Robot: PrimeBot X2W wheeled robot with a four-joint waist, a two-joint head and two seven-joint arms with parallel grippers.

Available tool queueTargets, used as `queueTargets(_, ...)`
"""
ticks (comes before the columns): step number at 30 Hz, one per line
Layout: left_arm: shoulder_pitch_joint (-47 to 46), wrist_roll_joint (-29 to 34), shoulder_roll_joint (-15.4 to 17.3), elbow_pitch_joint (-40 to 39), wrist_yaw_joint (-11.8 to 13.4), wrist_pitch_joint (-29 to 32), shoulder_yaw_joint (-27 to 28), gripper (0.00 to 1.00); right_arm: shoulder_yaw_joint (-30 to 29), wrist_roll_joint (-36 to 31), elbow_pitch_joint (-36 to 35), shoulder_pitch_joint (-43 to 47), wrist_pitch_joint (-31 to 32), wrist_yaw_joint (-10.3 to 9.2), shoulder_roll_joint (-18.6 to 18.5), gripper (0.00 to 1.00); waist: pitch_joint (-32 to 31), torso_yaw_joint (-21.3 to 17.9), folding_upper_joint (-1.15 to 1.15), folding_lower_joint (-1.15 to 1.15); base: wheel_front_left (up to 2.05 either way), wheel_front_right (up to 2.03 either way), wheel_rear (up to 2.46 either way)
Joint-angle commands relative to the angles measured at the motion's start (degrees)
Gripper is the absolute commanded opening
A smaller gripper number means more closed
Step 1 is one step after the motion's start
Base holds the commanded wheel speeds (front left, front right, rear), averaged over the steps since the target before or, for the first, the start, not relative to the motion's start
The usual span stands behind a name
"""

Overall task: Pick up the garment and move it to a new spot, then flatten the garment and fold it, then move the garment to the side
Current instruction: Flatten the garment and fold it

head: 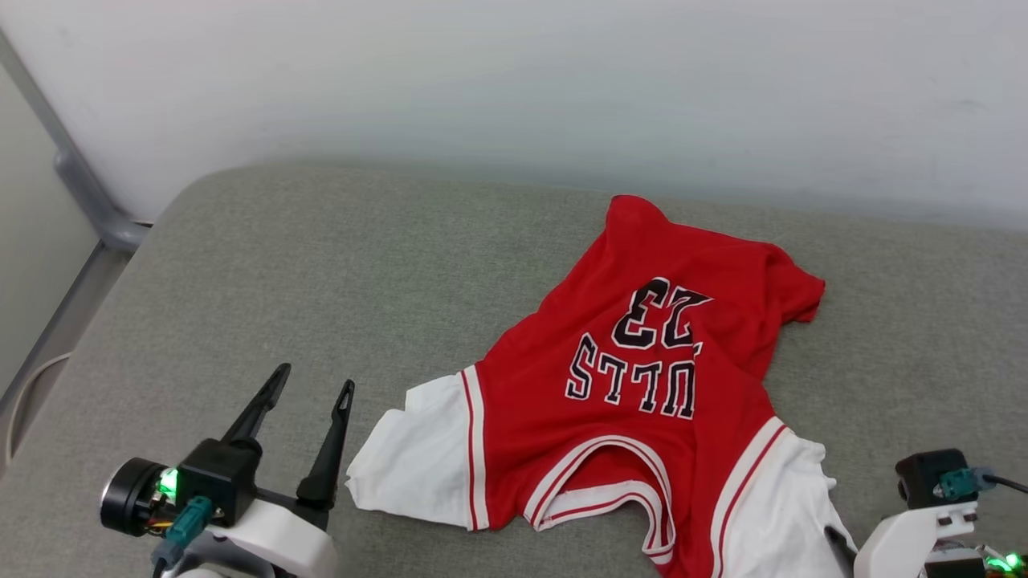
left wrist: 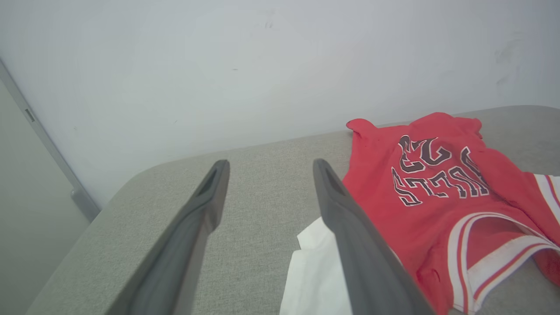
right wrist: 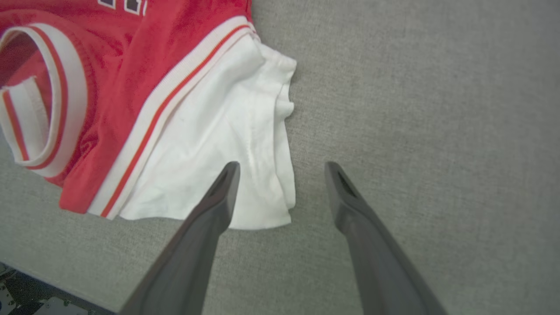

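The grey fabric-covered counter (head: 321, 265) spans the lower two thirds of the head view, with a rounded corner at upper left. The garment (head: 530, 401) lies on it right of centre, lettering up, collar toward the bottom edge.

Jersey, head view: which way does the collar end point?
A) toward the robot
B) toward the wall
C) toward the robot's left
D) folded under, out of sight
A: the jersey lies with its striped collar at the near end, the lettering reads upside down to the camera, and the hem end lies toward the wall.
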Motion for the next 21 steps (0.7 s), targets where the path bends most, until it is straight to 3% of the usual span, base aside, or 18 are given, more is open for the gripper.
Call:
queueTargets(1, 0.71, 0.60, -0.70, -0.16, 0.26, -0.64, 0.17, 1.00, 0.34, 0.66, -0.35, 1.20, 3.59, -0.06, -0.70, 1.00, 0.25, 0.77, 0.00, 0.01, 0.00, 0.00, 0.00)
queueTargets(5, 0.90, 2.41, -2.10, -0.83, 0.37, -1.36, 0.28, 1.00, -1.09, -0.24, -1.39, 1.21, 11.43, -0.08, -2.01, 1.00, 1.09, 2.05, 0.00, 0.01, 0.00, 0.00, 0.00)
queueTargets(10, 0.53, 4.86, -3.56, -1.28, 0.87, -1.59, 1.35, 1.00, -1.52, -1.52, -0.90, 0.50, 16.38, -0.07, -1.43, 1.00, 2.23, 3.47, 0.00, 0.01, 0.00, 0.00, 0.00)
queueTargets(21, -0.40, 9.49, -7.12, -4.00, -2.40, -1.50, 4.55, 1.00, -1.18, -2.46, 4.66, -1.11, 17.76, -0.06, 0.48, 1.00, 6.09, 5.55, 0.00, 0.01, 0.00, 0.00, 0.00)
